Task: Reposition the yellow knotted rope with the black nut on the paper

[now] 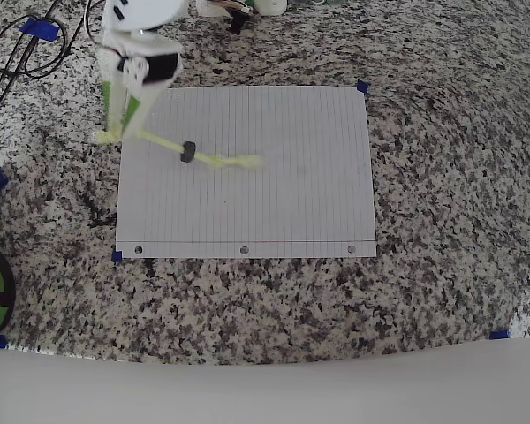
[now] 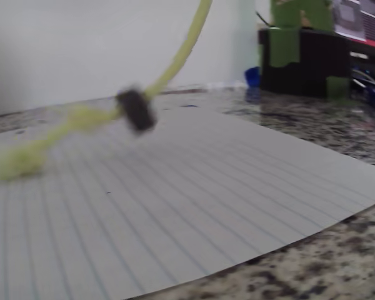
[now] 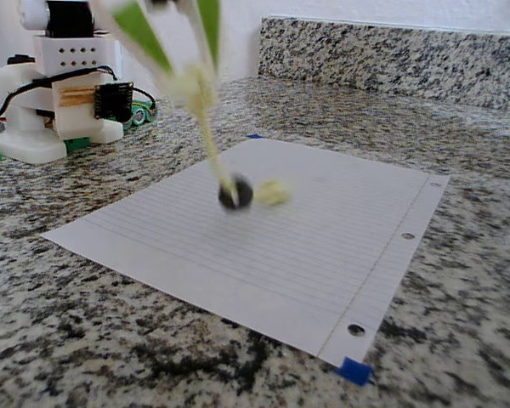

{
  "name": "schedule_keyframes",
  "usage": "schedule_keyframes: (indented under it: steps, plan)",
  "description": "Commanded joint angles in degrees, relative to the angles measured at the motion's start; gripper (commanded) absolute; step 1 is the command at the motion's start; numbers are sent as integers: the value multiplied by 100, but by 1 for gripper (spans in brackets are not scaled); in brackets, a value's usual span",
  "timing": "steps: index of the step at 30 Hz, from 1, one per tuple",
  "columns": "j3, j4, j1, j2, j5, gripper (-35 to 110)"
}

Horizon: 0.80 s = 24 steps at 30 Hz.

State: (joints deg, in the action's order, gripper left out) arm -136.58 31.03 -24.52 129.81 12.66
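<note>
The gripper (image 1: 113, 124), with green fingers, hangs over the upper left corner of the paper (image 1: 274, 203) in the overhead view. It is closed on one end of the yellow knotted rope (image 1: 163, 143), pinching it just off the paper's left edge. From there the rope runs down and to the right across the paper, through the black nut (image 1: 187, 151), and ends in a blurred knot near the sheet's middle top.

In the fixed view the rope (image 3: 211, 140) hangs steeply from the green fingers (image 3: 144, 30), with the nut (image 3: 235, 194) low over the paper (image 3: 323, 246) and the free knotted end beside it; whether nut and knot touch the sheet cannot be told because of blur. The wrist view shows the rope (image 2: 175, 62) coming down from the top edge, the nut (image 2: 135, 110) blurred on it, and the far knot trailing left just over the lined paper (image 2: 206, 200).

The paper lies flat on the speckled granite desk (image 1: 450, 177), punched holes along its near long edge, with small blue tape tabs (image 1: 363, 87) at some corners. Most of the sheet to the right of and below the rope is bare. The desk is open on the right and in front of the paper. On the left side lie black cables (image 1: 26, 53) and more blue tape, and a green and black object sits at the left edge. In the fixed view the arm's white base (image 3: 55, 93) stands behind the paper's far left corner.
</note>
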Motion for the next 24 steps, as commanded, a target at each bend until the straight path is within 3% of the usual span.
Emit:
schedule_keyframes:
  steps: [1, 8, 14, 24]
  plan:
    - [-132, -668, -229, 976, -1063, 0]
    - [-185, -861, -466, 1731, -3287, 0]
    - [-826, -1292, -659, 2127, -5880, 0]
    - [-1696, -2118, -483, 2514, -8376, 0]
